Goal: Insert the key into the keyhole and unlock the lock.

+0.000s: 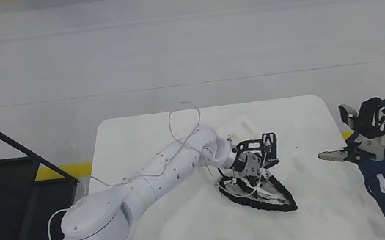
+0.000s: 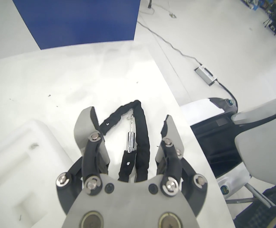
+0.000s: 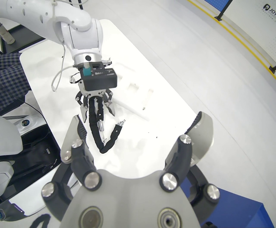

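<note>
Fr L wrist: chrome lock cylinder w/ thin key at tip, inside black fabric-sleeved chain loop on table, left gripper splayed astride. Fr R wrist also: loose metal chain end; right gripper agape.

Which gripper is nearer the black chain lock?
Left. The left gripper is directly over the black chain lock, open jaws astride it; the right gripper is off by the edge of the table, clearly apart.
</note>
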### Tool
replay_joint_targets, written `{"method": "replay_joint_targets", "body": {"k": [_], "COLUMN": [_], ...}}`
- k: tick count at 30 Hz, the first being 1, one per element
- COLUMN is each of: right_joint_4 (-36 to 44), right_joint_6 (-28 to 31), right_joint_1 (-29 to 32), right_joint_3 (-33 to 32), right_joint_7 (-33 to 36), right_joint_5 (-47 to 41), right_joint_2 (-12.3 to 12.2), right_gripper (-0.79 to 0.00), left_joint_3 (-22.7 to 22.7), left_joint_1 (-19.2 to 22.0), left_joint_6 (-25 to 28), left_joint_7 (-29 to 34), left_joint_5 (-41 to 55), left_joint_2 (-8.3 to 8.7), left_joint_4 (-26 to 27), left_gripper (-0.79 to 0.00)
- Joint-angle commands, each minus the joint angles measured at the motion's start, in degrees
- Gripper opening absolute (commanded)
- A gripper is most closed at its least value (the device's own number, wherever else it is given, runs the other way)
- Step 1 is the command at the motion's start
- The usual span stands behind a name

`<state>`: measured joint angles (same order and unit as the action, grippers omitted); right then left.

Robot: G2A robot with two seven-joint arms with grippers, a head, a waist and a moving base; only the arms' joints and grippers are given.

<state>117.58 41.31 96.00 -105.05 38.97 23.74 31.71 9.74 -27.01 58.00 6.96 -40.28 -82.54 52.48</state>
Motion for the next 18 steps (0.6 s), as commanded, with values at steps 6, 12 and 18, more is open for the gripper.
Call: {"method": "replay_joint_targets", "body": {"k": [6,12,18], "right_joint_4": [-1.7,-6.7,-14.9], "right_joint_6": [4.2,9.5,14.4], "right_joint_1": [-8.1,-19.7,-34.3], "right_joint_3": [6.8,17.5,30.4], "right_joint_7": [0.7,-1.7,-3.0], "right_joint_5": [0.5,2.2,5.5], "right_joint_2": [-0.2,0.5,2.8], "right_gripper": [0.000,0.000,0.000], "left_joint_3": [0.0,0.0,0.0], "left_joint_1": [6.3,9.7,13.1], "left_joint_6": [0.0,0.0,0.0], "left_joint_7": [-10.1,-17.4,-25.2], "left_joint_5": [6.0,4.3,-1.9], "left_joint_2": [4.49,9.85,14.81], "left_joint_4": [1.7,2.6,3.5], "left_gripper": [0.000,0.000,0.000]}}
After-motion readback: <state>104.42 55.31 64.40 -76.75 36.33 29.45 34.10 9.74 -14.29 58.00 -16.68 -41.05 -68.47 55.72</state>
